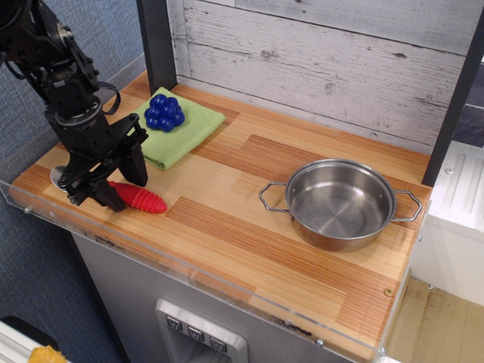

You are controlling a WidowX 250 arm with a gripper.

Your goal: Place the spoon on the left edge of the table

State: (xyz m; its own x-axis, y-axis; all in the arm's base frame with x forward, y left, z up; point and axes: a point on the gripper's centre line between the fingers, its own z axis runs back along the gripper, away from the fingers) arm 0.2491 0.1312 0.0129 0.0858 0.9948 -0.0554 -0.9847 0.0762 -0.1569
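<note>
The spoon lies on the wooden table (249,227) near its front left corner. Its red ribbed handle (140,198) points right and its silver bowl (57,178) points toward the left edge. My black gripper (119,183) hangs over the middle of the spoon. One finger (136,166) stands behind the handle and the other in front of it. The jaws look open, astride the spoon without squeezing it. The spoon's neck is hidden under the gripper.
A green cloth (185,128) with a blue grape cluster (165,111) lies at the back left. A steel two-handled pan (339,203) sits at the right. A clear acrylic rim (189,268) runs along the front edge. A dark post (157,41) stands behind the cloth.
</note>
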